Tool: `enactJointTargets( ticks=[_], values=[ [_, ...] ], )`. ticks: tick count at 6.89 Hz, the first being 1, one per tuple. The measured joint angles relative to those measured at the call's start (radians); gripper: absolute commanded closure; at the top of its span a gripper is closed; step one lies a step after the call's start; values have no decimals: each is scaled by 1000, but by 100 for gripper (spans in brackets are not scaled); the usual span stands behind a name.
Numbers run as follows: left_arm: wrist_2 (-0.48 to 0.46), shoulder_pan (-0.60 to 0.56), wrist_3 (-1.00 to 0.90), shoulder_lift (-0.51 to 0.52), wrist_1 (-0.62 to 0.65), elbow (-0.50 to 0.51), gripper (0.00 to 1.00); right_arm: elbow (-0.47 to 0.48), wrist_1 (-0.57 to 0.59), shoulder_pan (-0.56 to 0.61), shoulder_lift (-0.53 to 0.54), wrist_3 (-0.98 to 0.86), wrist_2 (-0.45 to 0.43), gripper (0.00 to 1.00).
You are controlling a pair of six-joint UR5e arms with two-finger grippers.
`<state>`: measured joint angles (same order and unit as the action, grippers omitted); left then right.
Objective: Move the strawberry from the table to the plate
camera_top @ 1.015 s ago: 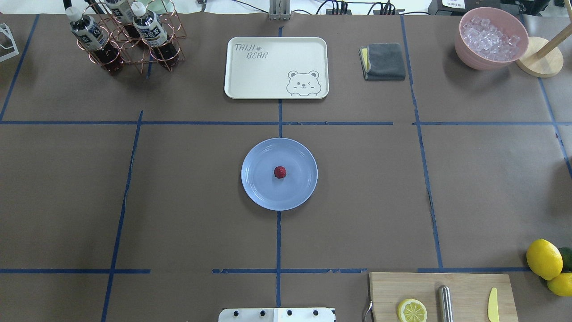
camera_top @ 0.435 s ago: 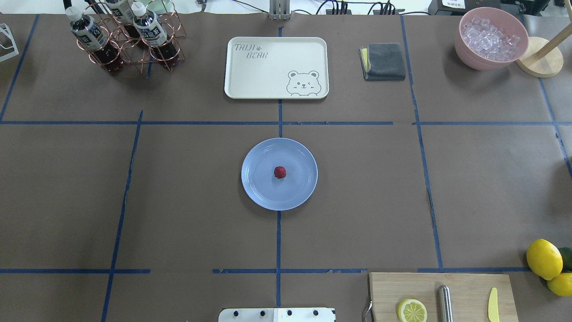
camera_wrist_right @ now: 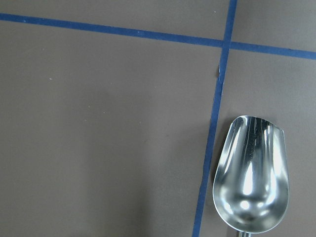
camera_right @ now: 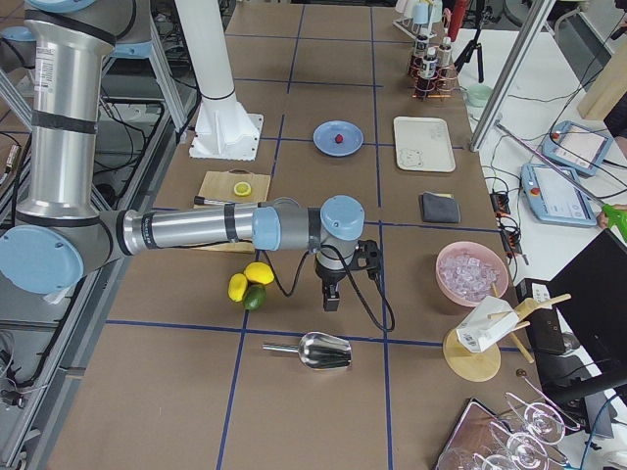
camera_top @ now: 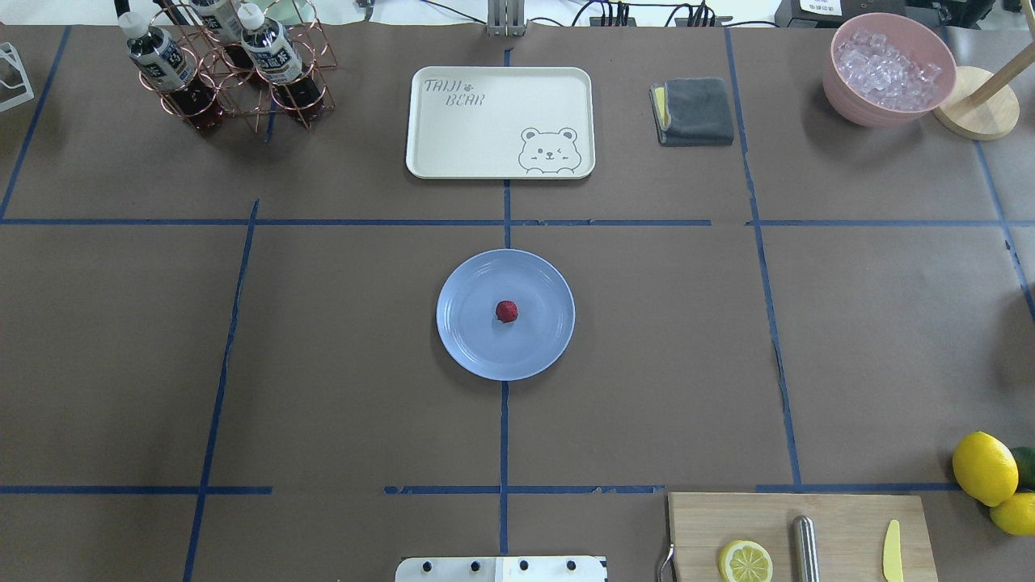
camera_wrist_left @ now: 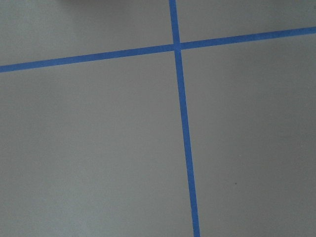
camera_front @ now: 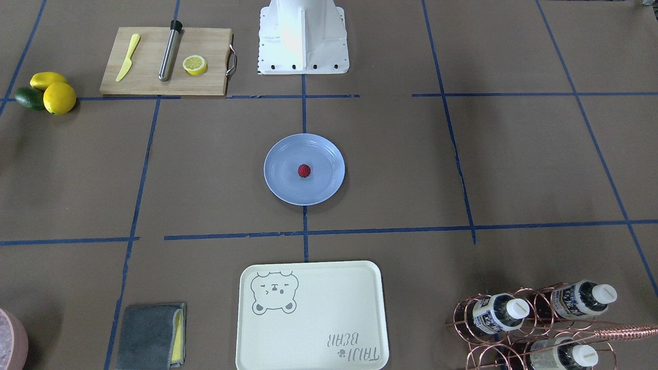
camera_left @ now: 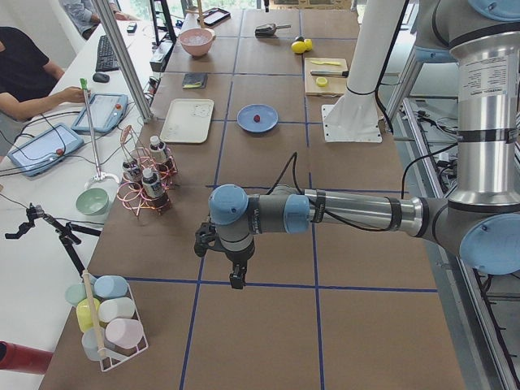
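The small dark-red strawberry [camera_top: 506, 311] [camera_front: 304, 170] lies in the middle of the light-blue plate [camera_top: 469, 347] [camera_front: 282, 187], which sits at the centre of the brown taped table [camera_top: 323, 364]. Neither gripper shows in the overhead or front views. The left gripper [camera_left: 236, 280] hangs over bare table far from the plate, near the bottle rack, and I cannot tell if it is open or shut. The right gripper [camera_right: 331, 299] points down near the lemons and a metal scoop, and its state cannot be told either. Both wrist views show no fingers.
A cream bear tray [camera_top: 500, 121] lies beyond the plate, with a grey cloth [camera_top: 694, 111] and a pink bowl of ice [camera_top: 888, 69] to its right. A copper bottle rack [camera_top: 230, 65] stands far left. A cutting board [camera_top: 800, 537] and lemons [camera_top: 984, 467] sit near right, with a metal scoop [camera_wrist_right: 251, 175] beyond them.
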<state>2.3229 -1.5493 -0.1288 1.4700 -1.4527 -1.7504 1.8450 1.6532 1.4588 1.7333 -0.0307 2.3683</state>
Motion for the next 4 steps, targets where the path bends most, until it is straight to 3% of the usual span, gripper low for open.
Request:
enactJointTargets(
  ticks=[4],
  values=[
    [0, 0, 0, 14, -1, 4, 0, -7, -83, 19, 57, -4, 0, 0]
  ],
)
